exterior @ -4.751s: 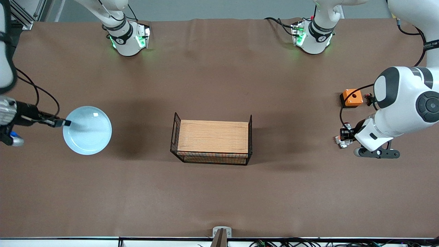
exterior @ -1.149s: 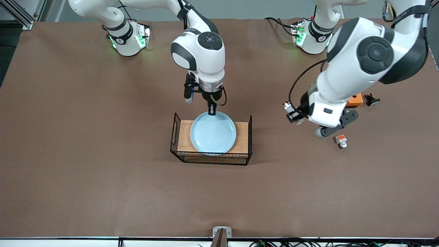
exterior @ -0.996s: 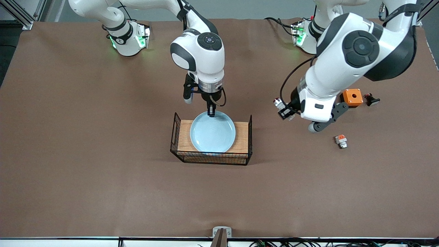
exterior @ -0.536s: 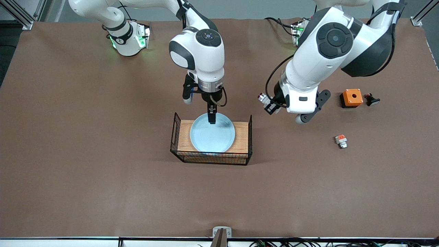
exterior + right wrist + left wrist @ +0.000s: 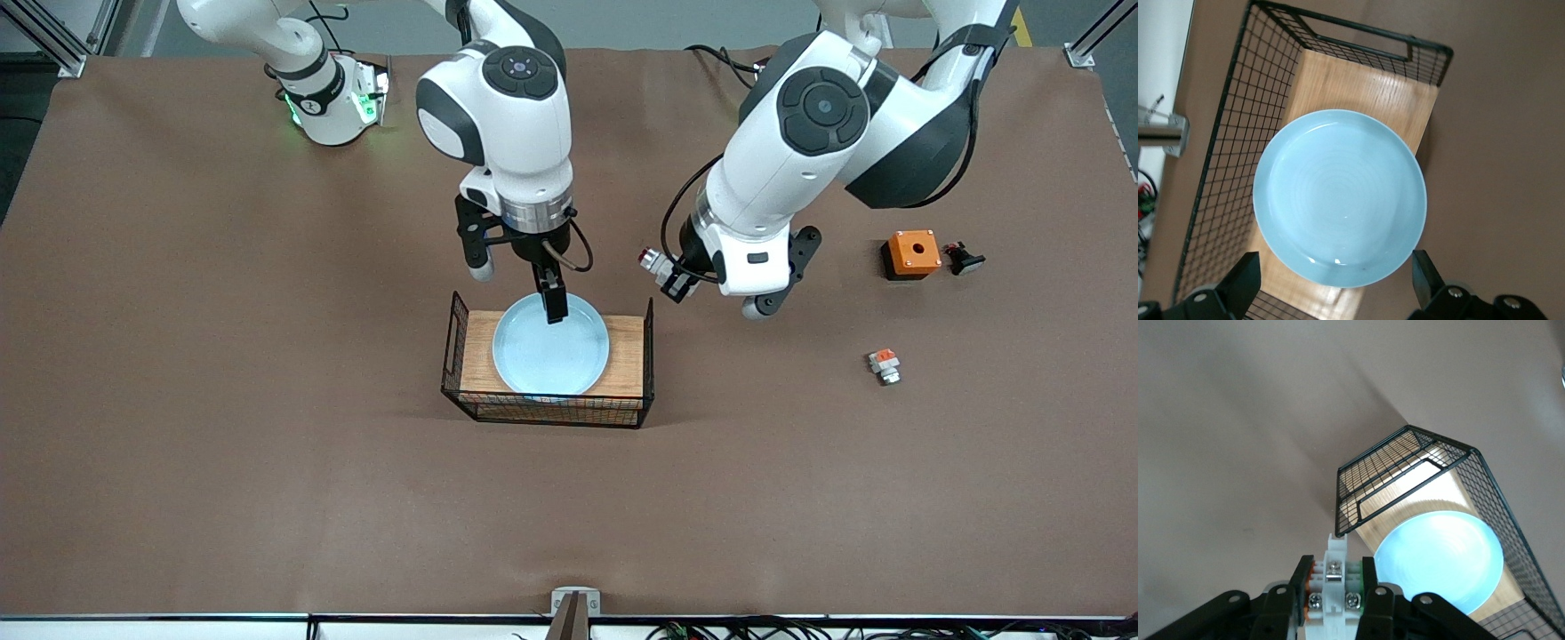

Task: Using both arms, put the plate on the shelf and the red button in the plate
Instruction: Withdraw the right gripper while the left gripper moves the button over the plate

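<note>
The pale blue plate (image 5: 551, 347) lies flat on the wooden floor of the wire basket (image 5: 460, 333). It also shows in the right wrist view (image 5: 1338, 197) and the left wrist view (image 5: 1438, 560). My right gripper (image 5: 550, 295) is open and empty, raised over the plate's rim, with its fingers (image 5: 1243, 280) spread less wide than the plate. My left gripper (image 5: 674, 281) is shut on the red button (image 5: 655, 264), a white-grey part with a green tab (image 5: 1333, 577). It holds it in the air over the table, just outside the basket's end wall toward the left arm's end.
An orange box (image 5: 911, 253) and a black button (image 5: 963, 259) sit toward the left arm's end of the table. A white part with an orange-red top (image 5: 883, 364) lies nearer to the front camera than they do. The basket has tall wire end walls (image 5: 1405, 457).
My right gripper has let go of the plate's rim, opened and risen; the plate now rests in the basket. My left arm has carried the red button toward the basket.
</note>
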Robot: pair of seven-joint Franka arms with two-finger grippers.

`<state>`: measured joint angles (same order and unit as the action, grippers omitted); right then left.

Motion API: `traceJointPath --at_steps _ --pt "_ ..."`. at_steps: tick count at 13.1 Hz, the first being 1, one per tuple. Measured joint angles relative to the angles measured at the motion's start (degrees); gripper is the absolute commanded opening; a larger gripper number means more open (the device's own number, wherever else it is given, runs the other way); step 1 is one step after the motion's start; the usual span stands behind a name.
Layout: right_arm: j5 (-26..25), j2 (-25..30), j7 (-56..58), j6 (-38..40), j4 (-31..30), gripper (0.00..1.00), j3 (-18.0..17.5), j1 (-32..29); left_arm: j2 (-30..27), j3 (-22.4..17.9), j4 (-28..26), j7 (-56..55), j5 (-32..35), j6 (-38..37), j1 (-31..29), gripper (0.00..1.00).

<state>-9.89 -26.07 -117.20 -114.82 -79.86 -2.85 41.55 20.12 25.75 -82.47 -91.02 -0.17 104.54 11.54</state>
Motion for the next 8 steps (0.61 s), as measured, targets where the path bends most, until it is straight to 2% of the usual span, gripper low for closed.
traceJointPath --at_steps 4,8 --pt "2.2 1.8 32.3 14.3 5.0 1.00 0.2 -6.3 1.8 0.0 0.0 -8.2 0.0 3.2 0.9 0.13" --pt "2.6 8.2 67.2 25.1 5.8 1.00 0.5 -17.5 4.0 0.0 0.0 -18.3 0.0 8.5 2.9 0.13"
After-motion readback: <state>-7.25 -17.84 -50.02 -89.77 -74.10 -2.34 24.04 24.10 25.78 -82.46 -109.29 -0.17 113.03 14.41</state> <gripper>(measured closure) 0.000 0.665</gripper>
